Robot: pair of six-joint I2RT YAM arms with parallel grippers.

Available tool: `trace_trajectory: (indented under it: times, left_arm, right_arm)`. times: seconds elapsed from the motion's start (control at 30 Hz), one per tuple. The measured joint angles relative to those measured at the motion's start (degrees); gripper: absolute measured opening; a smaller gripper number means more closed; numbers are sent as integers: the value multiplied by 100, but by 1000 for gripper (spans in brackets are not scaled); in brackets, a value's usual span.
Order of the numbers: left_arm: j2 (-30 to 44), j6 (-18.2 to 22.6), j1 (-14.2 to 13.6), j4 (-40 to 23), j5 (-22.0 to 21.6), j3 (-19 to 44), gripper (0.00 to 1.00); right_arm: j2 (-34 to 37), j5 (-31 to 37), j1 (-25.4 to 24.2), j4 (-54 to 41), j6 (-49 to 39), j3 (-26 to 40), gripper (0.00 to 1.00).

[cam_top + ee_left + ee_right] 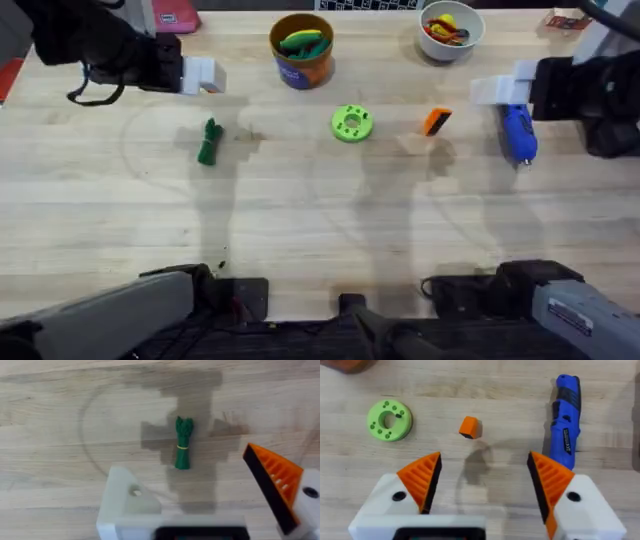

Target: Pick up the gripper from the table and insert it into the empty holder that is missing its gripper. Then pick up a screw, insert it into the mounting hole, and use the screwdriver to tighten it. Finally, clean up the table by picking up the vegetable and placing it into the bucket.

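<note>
Gripper piece point(437, 121), the small loose orange wedge with a black side, lies on the wooden table point(320, 230) right of centre, just right of the lime green holder point(351, 123) and apart from it. Starting from the far left, the left gripper point(205, 75) hangs above the table's far left part; its wrist view shows one orange ribbed pad point(274, 479) and a white finger mount with no pad point(131, 501), set well apart, nothing between them. Just nearer than it lies the dark green vegetable point(208, 142), a slim bundle lying flat on the bare wood. At the far edge, left of centre, stands the orange-brown bucket point(301, 62) with a blue label, and a green-and-yellow toy point(304, 42) rests inside it. The holder sits flat near the middle, its central opening and ring of small holes facing up. Farther right at the far edge is a white bowl point(451, 28) of red and yellow bits. The blue screwdriver point(519, 133) lies on the table to the right of the wedge, well clear of it. The right gripper point(497, 88) hovers high above the table, with the screwdriver off to its right, its orange pads point(422, 477) spread wide and empty.
</note>
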Motion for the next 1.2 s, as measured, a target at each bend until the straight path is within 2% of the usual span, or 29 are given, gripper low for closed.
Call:
trace_trajectory:
  times: [0.17,0.27,0.47,0.6,0.83,1.03,1.2]
  left_arm:
    - [0,0,0,61,44,1,985]
    - [13,-2,0,18,236,123,985]
    - [8,-2,-2,-703,660,1103,987]
    - [-239,-4,-73,-1157,658,1483,987]
    - [-1701,-255,-341,-1419,501,1349,988]
    - [-3479,-640,-374,-1111,394,526,987]
    - [-4476,-734,-374,-647,394,-215,985]
  right_arm:
    - [0,0,0,0,0,0,994]
    - [0,0,-2,0,2,0,994]
    - [0,0,-2,0,0,0,994]
    - [0,0,0,0,0,0,994]
    - [-1,0,0,1,0,0,994]
    - [-1,0,-1,0,0,0,994]
    - [0,0,0,0,0,0,994]
